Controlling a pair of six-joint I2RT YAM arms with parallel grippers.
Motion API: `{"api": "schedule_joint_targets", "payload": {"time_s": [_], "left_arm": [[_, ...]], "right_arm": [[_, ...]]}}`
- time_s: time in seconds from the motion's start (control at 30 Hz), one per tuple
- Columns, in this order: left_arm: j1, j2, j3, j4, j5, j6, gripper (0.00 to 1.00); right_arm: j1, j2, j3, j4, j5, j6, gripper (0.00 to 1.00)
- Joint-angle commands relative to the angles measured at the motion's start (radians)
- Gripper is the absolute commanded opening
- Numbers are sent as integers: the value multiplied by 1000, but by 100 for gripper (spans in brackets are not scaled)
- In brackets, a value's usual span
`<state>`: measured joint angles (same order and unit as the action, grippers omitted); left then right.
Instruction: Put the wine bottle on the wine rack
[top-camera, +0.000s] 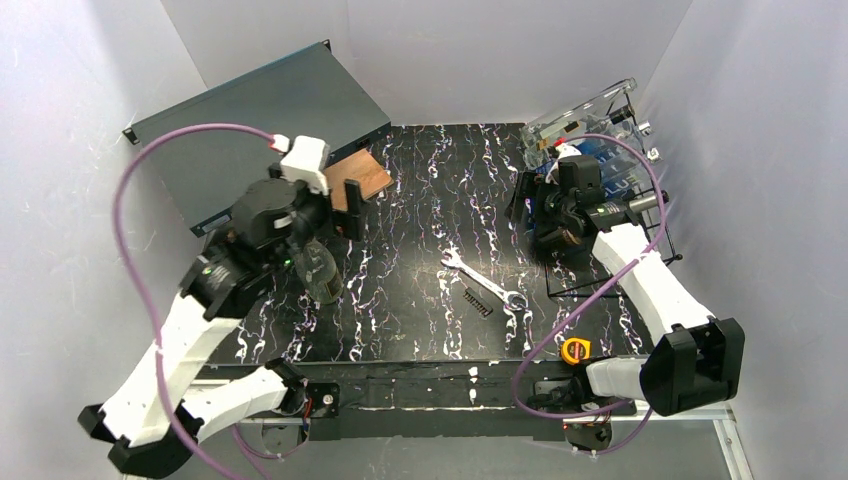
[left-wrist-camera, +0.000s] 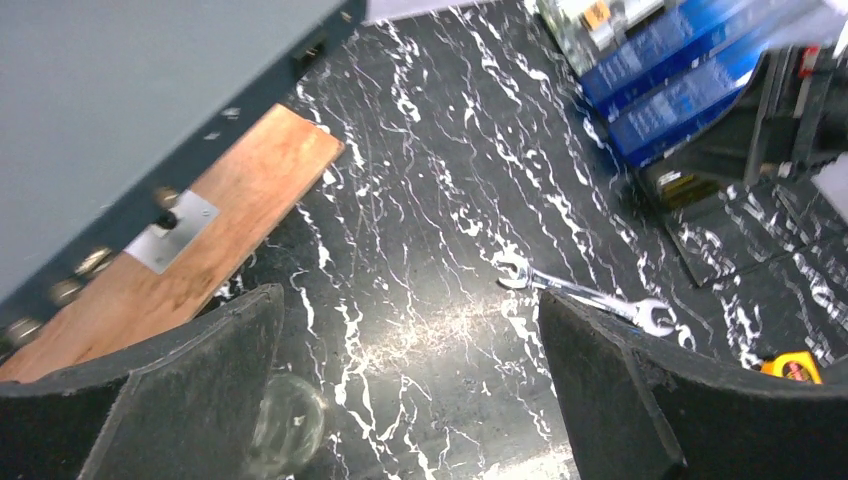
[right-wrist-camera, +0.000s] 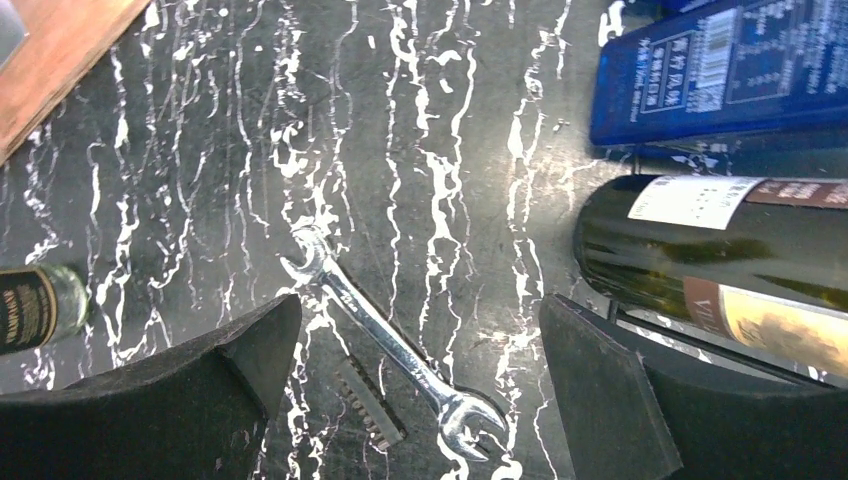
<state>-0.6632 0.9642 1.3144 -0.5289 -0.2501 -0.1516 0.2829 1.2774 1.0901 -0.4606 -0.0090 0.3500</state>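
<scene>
Closest to the lens in the left wrist view are my left gripper's (left-wrist-camera: 408, 305) two black fingers (left-wrist-camera: 190, 390), spread wide and released with nothing between them; just below the gap I see the round glass of a clear-glass bottle (left-wrist-camera: 285, 428), untouched. From the top camera that bottle (top-camera: 320, 272) stands on the black marbled table (top-camera: 430, 180) right under the left wrist; beside it a wooden board (top-camera: 358, 180) lies against the dark grey case (top-camera: 260, 130).

My right gripper (right-wrist-camera: 420, 310) is likewise spread and holds nothing; it hovers over a silver wrench (right-wrist-camera: 390, 350) and a small black toothed strip (right-wrist-camera: 370, 405). At the right edge of that view the dark wine bottle (right-wrist-camera: 700, 250) lies on its side, labels up, with a black wire of the rack just under it and blue boxes (right-wrist-camera: 720, 70) just beyond; whether it is seated in a row I cannot tell. From above, the wine rack (top-camera: 580, 290) sits at the table's right side, partly hidden by the right arm; the wine bottle is covered there. A yellow tape measure (top-camera: 574, 350) lies near the right arm's base.
</scene>
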Motion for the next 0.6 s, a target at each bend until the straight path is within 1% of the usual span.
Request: {"api": "schedule_joint_targets", "payload": {"time_s": [0.0, 0.13, 0.23, 0.33, 0.4, 0.57], "left_arm": [[-3, -58, 135, -265, -135, -95, 98], [-2, -60, 193, -423, -252, -195, 98], [-2, -64, 199, -480, -324, -236, 98], [-3, -50, 191, -512, -378, -269, 98], [-3, -32, 180, -521, -381, -287, 98], [-3, 32, 150, -534, -417, -331, 98]], "right_arm": [[-1, -55, -5, 92, -111, -35, 98], [-1, -82, -46, 125, -167, -5, 98], [3, -83, -80, 154, -216, 18, 98], [4, -64, -105, 168, -262, 51, 99], [5, -51, -109, 168, -299, 70, 98], [7, -65, -130, 180, -318, 83, 98]]}}
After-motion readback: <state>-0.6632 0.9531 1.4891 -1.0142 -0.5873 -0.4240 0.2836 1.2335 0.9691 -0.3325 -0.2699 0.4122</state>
